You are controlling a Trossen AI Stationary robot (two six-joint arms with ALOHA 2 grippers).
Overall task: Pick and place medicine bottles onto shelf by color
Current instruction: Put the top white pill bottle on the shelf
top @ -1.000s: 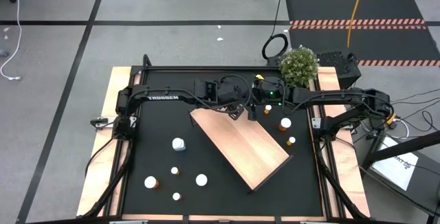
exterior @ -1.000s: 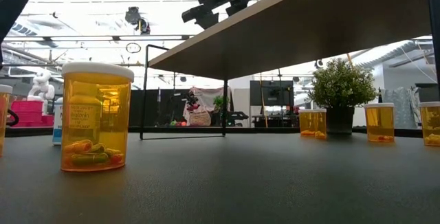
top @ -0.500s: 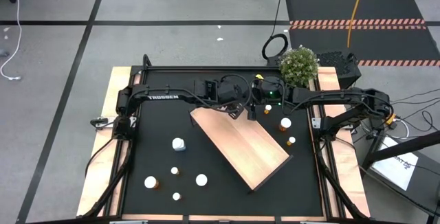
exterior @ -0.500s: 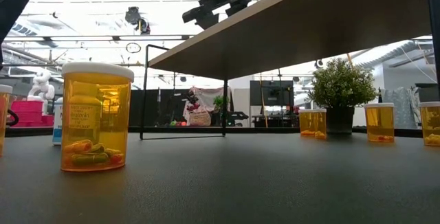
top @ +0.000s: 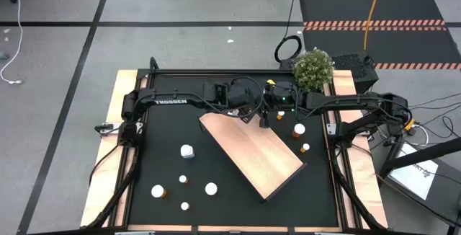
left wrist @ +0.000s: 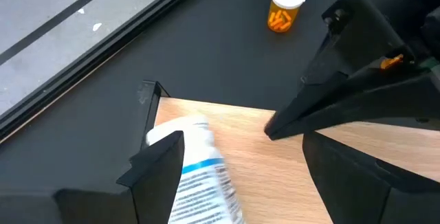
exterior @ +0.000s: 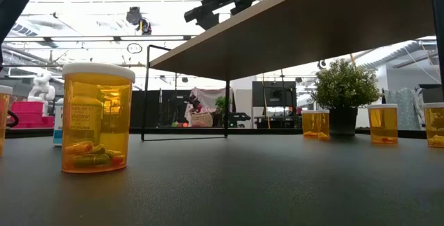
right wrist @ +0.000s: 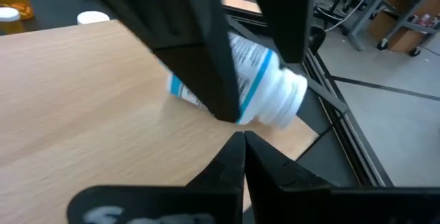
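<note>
White bottle [left wrist: 199, 176] (lying) on shelf [left wrist: 275, 176]

Both arms are matte black with boxy joints. The left arm [top: 173, 102] has white "TROSSEN" lettering on its long link. Black cables loop near the left gripper [top: 251, 112]. The right gripper [top: 264, 117] has 2 flat, tapered black fingers [right wrist: 265, 176]. A green light glows on the right arm [top: 338, 104].
</note>
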